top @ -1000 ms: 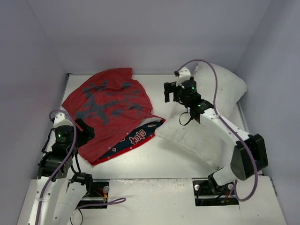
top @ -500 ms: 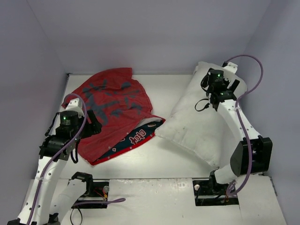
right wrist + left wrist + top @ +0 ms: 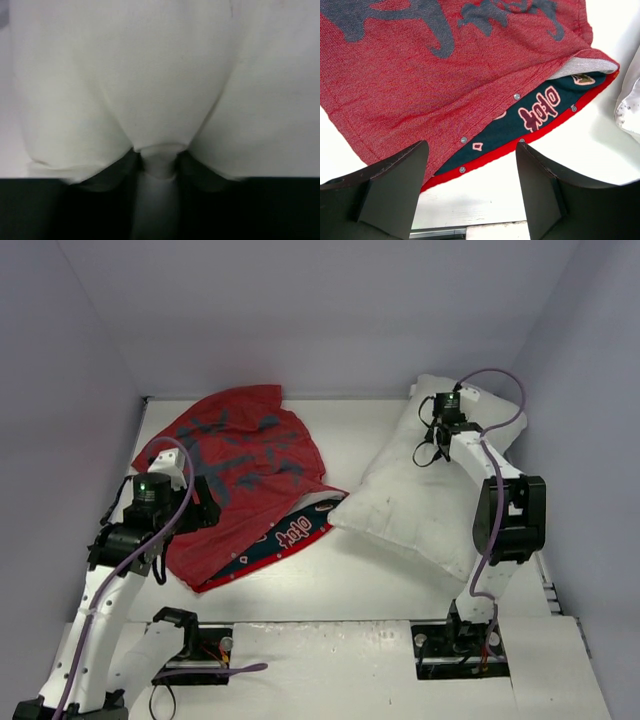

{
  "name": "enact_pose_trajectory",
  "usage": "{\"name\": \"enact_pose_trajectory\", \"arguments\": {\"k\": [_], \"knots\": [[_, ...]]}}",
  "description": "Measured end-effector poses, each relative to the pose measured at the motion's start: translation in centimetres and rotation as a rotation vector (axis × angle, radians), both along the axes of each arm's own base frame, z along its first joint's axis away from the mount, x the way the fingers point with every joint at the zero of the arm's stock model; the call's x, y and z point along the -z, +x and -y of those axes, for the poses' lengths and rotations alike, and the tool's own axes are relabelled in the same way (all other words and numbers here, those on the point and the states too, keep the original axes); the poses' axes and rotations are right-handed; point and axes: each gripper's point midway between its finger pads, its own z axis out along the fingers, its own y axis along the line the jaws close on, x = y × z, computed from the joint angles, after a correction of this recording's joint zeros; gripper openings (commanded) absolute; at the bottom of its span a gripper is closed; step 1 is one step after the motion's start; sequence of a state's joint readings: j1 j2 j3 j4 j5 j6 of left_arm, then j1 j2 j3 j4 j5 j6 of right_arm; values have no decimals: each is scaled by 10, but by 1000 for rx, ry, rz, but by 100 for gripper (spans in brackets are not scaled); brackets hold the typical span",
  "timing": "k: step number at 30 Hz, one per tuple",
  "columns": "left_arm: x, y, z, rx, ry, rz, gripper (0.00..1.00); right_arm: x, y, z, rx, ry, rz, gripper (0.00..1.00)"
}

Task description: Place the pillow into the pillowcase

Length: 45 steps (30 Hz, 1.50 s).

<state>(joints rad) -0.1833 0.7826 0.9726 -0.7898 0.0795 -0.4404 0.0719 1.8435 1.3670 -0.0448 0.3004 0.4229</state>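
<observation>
The red pillowcase (image 3: 235, 465) lies crumpled at the left of the table, its snap-lined mouth (image 3: 530, 117) gaping toward the front and showing a dark green lining. My left gripper (image 3: 200, 505) hangs open just above that mouth edge (image 3: 471, 150), holding nothing. The white pillow (image 3: 420, 510) lies diagonally on the right; a corner of it shows in the left wrist view (image 3: 631, 102). At its far upper end my right gripper (image 3: 440, 428) presses into it, jaws closed on a fold of pillow fabric (image 3: 159, 157). The pillow (image 3: 160, 75) fills that view.
Pale walls enclose the white table (image 3: 340, 585) on the left, back and right. The pillow's far corner lies close to the right wall (image 3: 560, 390). Both arm bases (image 3: 460, 640) sit on the plate at the near edge.
The right arm swung from the left of the pillow to its far end, and its jaws closed on the fabric. The left gripper moved slightly to the right and toward the back wall.
</observation>
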Motion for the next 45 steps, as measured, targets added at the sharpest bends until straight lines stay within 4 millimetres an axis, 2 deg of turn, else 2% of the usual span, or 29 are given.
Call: {"name": "enact_pose_trajectory", "arguments": {"k": [1,2,7,10,14,18,20,25,29,32,35,39,45], "knots": [[1,1,0,4,2,-6,66,1,1,-1,-22,-2,-3,2],[3,2,1,8,5,-13,66,0,3,-3,-40,3,-1,0],[10,14,8,39,13,-63,67,-9,7,-22,-250,-17,-4,0],[18,24,19,76,14,-97,67,-32,2,-41,-410,-59,21,0],[27,45,41,137,28,-124,67,-72,-27,-79,-639,-115,73,0],[37,70,67,198,45,-138,67,-97,-68,-110,-811,-140,116,0],[45,84,81,226,55,-145,67,-108,-86,-119,-868,-142,144,0],[74,111,121,291,73,-173,67,-136,-118,-118,-916,-164,212,0],[110,131,152,291,56,-213,67,-157,-135,-116,-934,-193,275,0],[145,146,163,241,44,-258,67,-162,-142,-113,-933,-209,295,0],[179,164,169,179,43,-295,67,-157,-148,-107,-915,-218,286,0],[174,213,189,108,-10,-207,66,-143,-152,-98,-882,-232,252,0],[170,259,206,46,-77,-135,66,-136,-162,-89,-851,-257,242,0]]}}
